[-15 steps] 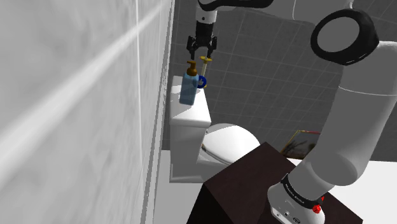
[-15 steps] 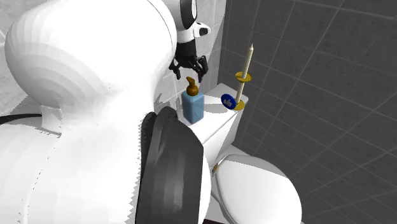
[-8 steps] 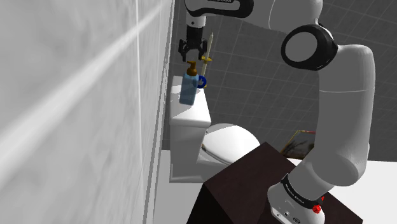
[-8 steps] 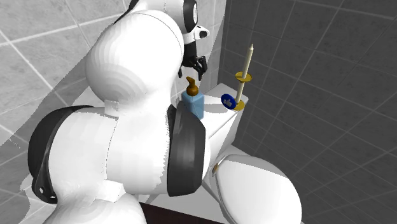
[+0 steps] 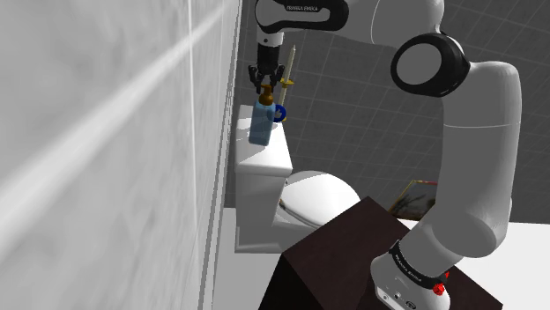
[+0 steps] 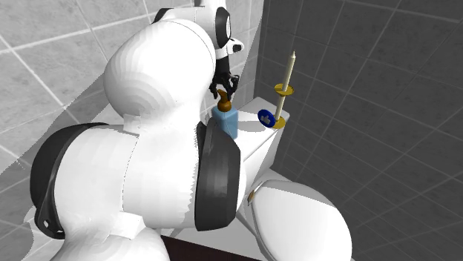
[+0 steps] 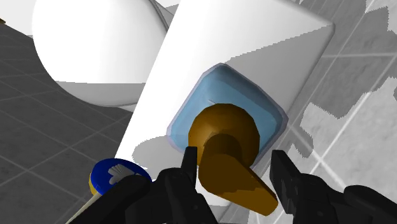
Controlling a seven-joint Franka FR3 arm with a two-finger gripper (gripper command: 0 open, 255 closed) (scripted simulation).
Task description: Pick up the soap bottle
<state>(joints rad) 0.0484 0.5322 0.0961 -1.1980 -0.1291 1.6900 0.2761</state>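
Note:
The soap bottle (image 5: pixel 261 123) is pale blue with a brown pump and stands upright on the white toilet tank (image 5: pixel 264 163), close to the wall. My gripper (image 5: pixel 264 84) comes straight down onto its top. In the second exterior view the gripper (image 6: pixel 222 87) sits at the pump of the bottle (image 6: pixel 227 123). Seen from the wrist, the gripper (image 7: pixel 234 168) is open around the brown pump head, one black finger on each side, with the bottle's blue shoulder (image 7: pixel 219 92) beyond it. The bottle's base still rests on the tank lid (image 7: pixel 191 38).
A tall candle in a gold holder (image 6: pixel 284 85) and a small blue round thing (image 6: pixel 266 116) stand on the tank beside the bottle. The toilet bowl (image 5: pixel 317 194) lies below. A pale tiled wall (image 5: pixel 106 158) runs close along the tank. The dark stand (image 5: pixel 353 255) is at the lower right.
The gripper has come down from above the bottle onto the pump and its fingers are still open on either side of it. The arm's elbow swung across the second exterior view. The bottle has not moved.

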